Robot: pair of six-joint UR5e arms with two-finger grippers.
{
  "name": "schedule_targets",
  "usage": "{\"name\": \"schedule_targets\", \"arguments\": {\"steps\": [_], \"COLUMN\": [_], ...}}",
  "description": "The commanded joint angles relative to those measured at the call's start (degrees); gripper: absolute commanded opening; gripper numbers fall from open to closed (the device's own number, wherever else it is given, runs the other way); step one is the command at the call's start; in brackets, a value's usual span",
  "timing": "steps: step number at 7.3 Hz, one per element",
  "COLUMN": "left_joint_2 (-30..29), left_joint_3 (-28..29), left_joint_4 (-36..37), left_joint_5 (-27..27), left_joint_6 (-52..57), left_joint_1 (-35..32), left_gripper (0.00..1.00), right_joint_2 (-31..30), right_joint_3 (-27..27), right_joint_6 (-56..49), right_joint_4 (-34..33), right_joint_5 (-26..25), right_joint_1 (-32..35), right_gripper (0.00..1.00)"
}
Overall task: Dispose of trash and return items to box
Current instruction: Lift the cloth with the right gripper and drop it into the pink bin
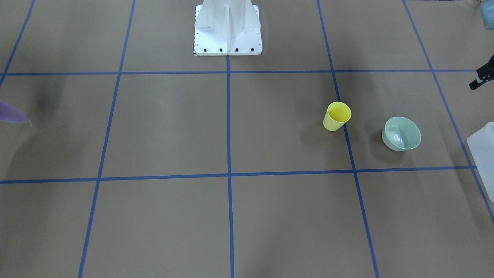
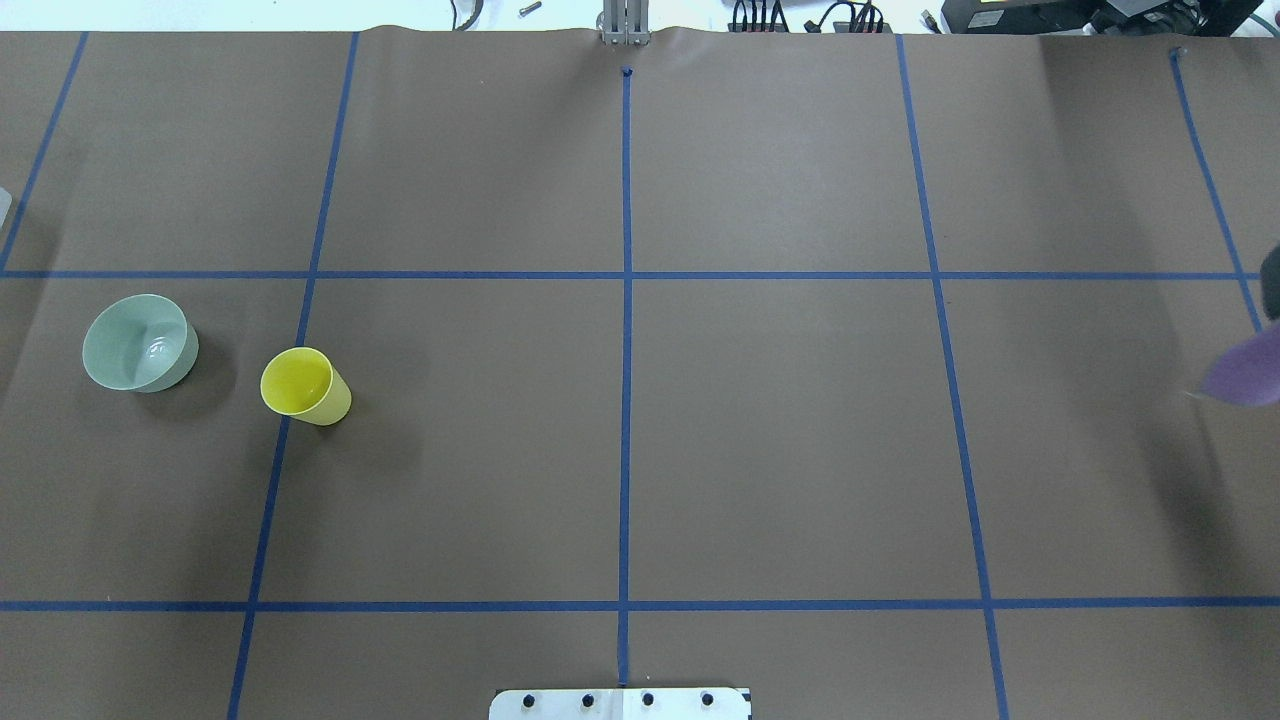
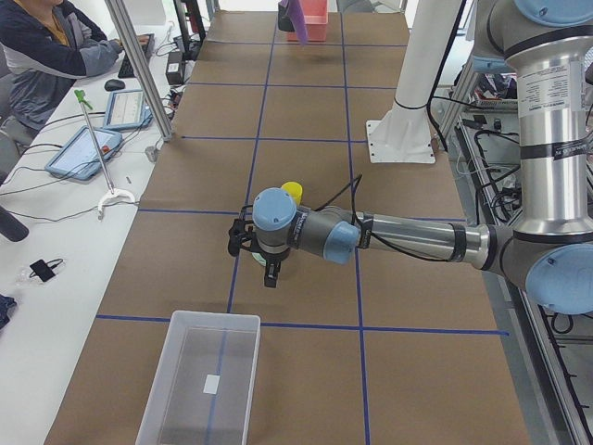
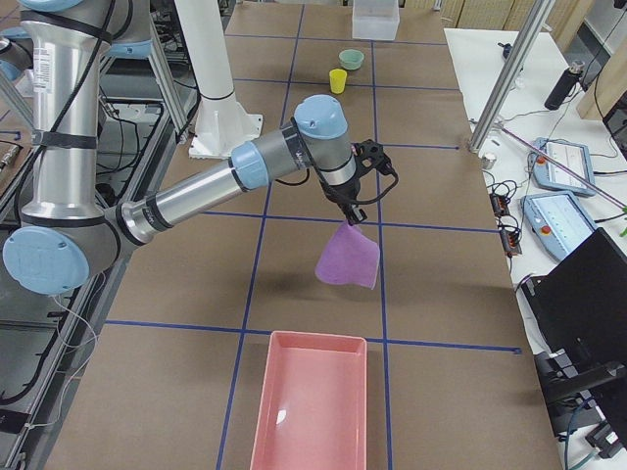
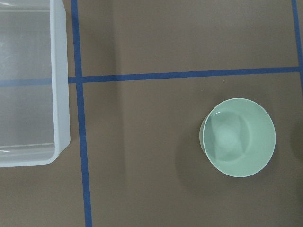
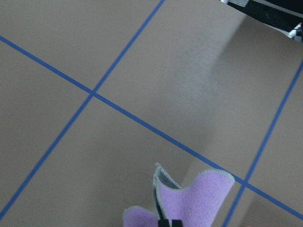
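My right gripper [image 4: 350, 217] is shut on the lilac-purple cloth [image 4: 348, 259] and holds it hanging above the table, a little short of the pink tray. The cloth also shows in the right wrist view [image 6: 199, 198] and at the overhead view's right edge [image 2: 1245, 370]. The yellow cup [image 2: 303, 385] and the mint-green bowl [image 2: 138, 342] stand upright on the table. My left gripper [image 3: 271, 275] hovers above the bowl [image 5: 238, 137], between the cup [image 3: 292, 190] and the translucent box [image 3: 211, 385]. It is open.
A pink tray [image 4: 312, 411] lies at the table's end on my right. The box's wall [image 5: 59, 94] is left of the bowl in the left wrist view. A white post stands at the middle of the table's long edge. Operators' desks with tablets [image 3: 83, 148] run along the far side.
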Motion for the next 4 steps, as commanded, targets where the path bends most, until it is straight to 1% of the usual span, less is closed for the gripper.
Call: {"name": "schedule_targets", "arguments": {"steps": [1, 2, 3, 4], "left_joint_2": [-0.49, -0.75, -0.75, -0.84], "left_joint_3": [0.03, 0.03, -0.05, -0.40], "left_joint_4": [-0.07, -0.07, -0.07, -0.07], "left_joint_5": [0.16, 0.34, 0.34, 0.16], "left_joint_6": [-0.03, -0.03, -0.03, -0.98], "left_joint_1": [0.04, 0.04, 0.04, 0.04], "left_gripper": [0.98, 0.98, 0.98, 0.98], "right_joint_2": [2.25, 3.04, 3.74, 3.31], "right_joint_3": [-3.15, -10.14, -14.64, -17.73], "right_joint_6": [-22.65, -28.65, -31.75, -32.91], "right_joint_4": [-15.11, -14.96, -14.44, -14.26], "right_joint_5": [-5.85, -7.56, -7.66, -7.75], "right_joint_1": [12.40, 16.00, 17.08, 17.09], "right_gripper": [0.00, 0.00, 0.00, 0.00]}}
